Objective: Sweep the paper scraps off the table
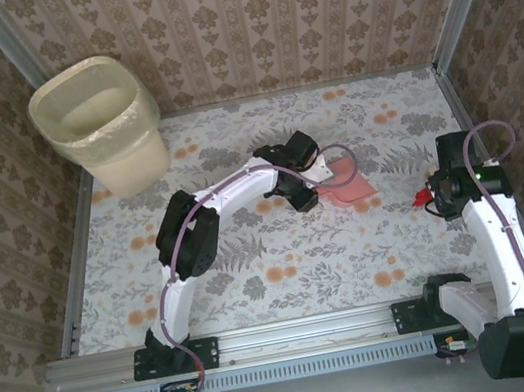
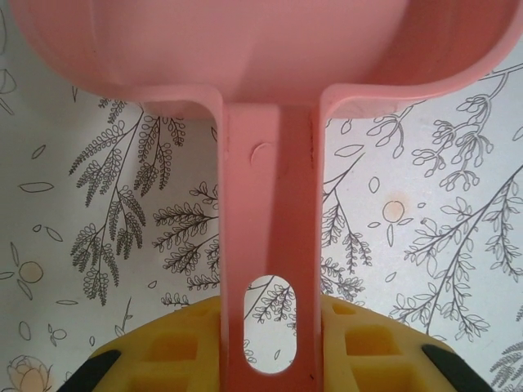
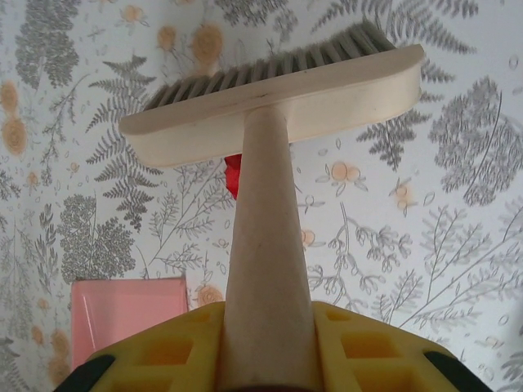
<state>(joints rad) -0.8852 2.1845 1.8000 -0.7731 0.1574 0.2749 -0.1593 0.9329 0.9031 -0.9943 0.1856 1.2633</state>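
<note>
- From above: shows the table (image 1: 289, 293), white with grey ferns and orange dots, carrying just 1 red paper scrap (image 1: 414, 199) near its right edge.
- Judged close to finished, with that 1 scrap left to sweep up. Cannot tell from here whether other bits already lie in the pan.
- Same view: places the right gripper (image 1: 431, 193) just beside the scrap, and the left gripper (image 1: 306, 188) mid-table, holding a pink dustpan (image 1: 350, 189) low over the table, well apart from the scrap.
- Puts a cream bin (image 1: 101, 133) in the far left corner.
- Left wrist: looks along the dustpan (image 2: 270, 82) from behind. Shows the left gripper (image 2: 270, 359) with its yellow jaws drawn together and clamped on the pan's flat handle, just by the hanging slot.
- Right wrist: shows the right gripper (image 3: 265, 351) closed firmly round the wooden handle of a brush (image 3: 274, 102), grey bristles pointing away from the camera.
- Catches the red paper scrap (image 3: 233, 173) peeking out just behind the brush head, left of the handle.
- Sets the dustpan (image 3: 127, 314) at lower left, mouth toward the scrap but apart from it, so likely needing 1 stroke leftward.
</note>
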